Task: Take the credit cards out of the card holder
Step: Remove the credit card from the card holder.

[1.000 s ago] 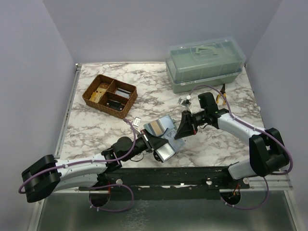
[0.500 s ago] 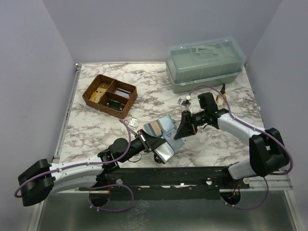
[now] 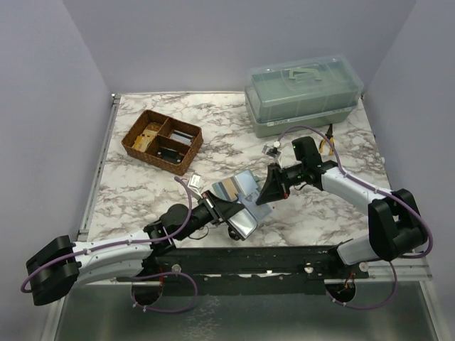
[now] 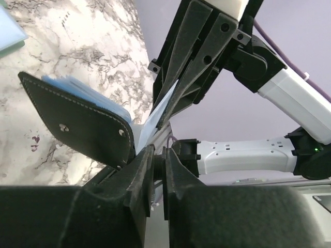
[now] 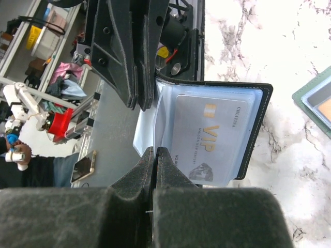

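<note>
The black card holder [image 3: 243, 222] hangs open above the table's front middle, its grey-blue inside up. My left gripper [image 3: 225, 208] is slightly open at its near edge; in the left wrist view my left gripper [image 4: 159, 151] is just beside the black flap [image 4: 77, 124]. My right gripper [image 3: 265, 197] is shut on the edge of one of the holder's clear plastic sleeves. In the right wrist view my right gripper [image 5: 155, 151] pinches that sleeve, and a credit card marked VIP [image 5: 212, 137] lies in the holder [image 5: 261, 129].
A brown wicker divided tray [image 3: 162, 141] stands at the back left. A green box with a clear lid [image 3: 304, 96] stands at the back right.
The left arm's elbow and base have swung a little to the left, and the card holder has shifted slightly. The right gripper has stayed pinched on the holder's plastic sleeve.
</note>
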Available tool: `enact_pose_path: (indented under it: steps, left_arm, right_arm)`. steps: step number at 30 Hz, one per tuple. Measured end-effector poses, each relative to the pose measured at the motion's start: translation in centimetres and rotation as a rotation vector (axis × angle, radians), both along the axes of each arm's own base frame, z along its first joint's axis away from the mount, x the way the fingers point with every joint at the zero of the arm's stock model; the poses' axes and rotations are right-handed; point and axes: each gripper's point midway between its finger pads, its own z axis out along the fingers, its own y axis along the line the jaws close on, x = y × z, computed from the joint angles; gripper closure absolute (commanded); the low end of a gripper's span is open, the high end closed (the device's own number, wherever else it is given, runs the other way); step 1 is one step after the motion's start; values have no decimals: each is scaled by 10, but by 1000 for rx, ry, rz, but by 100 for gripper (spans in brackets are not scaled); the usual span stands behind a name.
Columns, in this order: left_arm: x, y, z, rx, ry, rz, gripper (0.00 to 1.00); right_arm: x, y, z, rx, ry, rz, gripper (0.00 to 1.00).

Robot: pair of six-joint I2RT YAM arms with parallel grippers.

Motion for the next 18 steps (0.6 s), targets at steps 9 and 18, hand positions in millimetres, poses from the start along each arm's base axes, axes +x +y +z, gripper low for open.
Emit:
enact_pose_path:
  steps: [9, 18]
  left_arm:
    - [7, -9, -31, 81, 81, 16, 61]
    - [32, -25, -62, 139, 177, 63, 73]
  right_arm:
    - [16, -2, -14, -118, -82, -116, 100]
    - [25, -14, -33, -300, -200, -208, 100]
